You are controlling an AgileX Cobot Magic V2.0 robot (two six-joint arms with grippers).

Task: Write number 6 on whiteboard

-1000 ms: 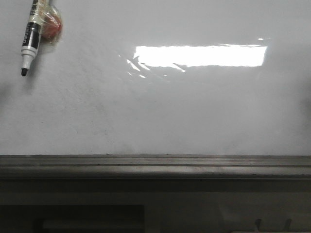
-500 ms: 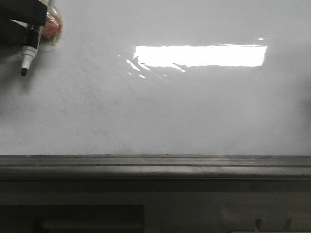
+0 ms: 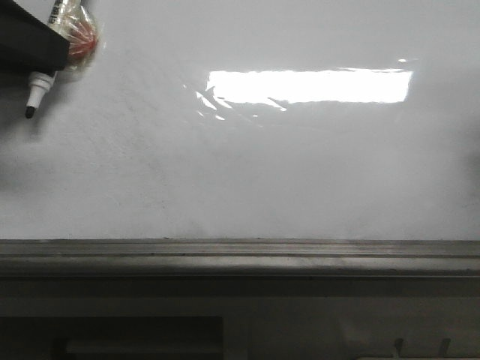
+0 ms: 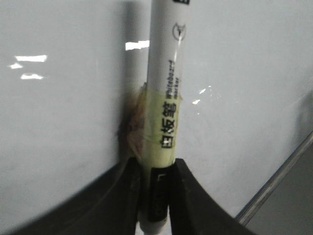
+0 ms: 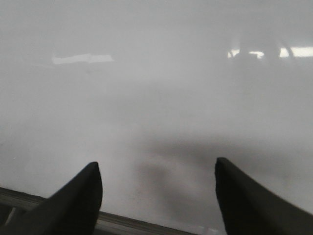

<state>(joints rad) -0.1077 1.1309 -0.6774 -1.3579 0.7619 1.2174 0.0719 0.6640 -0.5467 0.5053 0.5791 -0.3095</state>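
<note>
The whiteboard [image 3: 300, 172] fills the front view, glossy white with a bright light reflection; no number 6 shows on it. A white marker [image 3: 39, 86] with a black tip points down at the board's top left. A red lump [image 3: 81, 41] under clear tape sticks to its side. My left gripper [image 3: 30, 46] covers the marker's body. In the left wrist view this gripper [image 4: 155, 169] is shut on the marker [image 4: 166, 73] just below its taped part. My right gripper [image 5: 157, 171] is open and empty, close to the whiteboard [image 5: 156, 88].
A grey metal rail [image 3: 240, 255] runs along the board's lower edge, with a dark cabinet [image 3: 135, 337] below. The rail also shows in the right wrist view [image 5: 29, 200] and the left wrist view [image 4: 279, 181].
My left gripper has come in from the left over the marker's body. The marker has tilted a little, its tip moving to the left.
</note>
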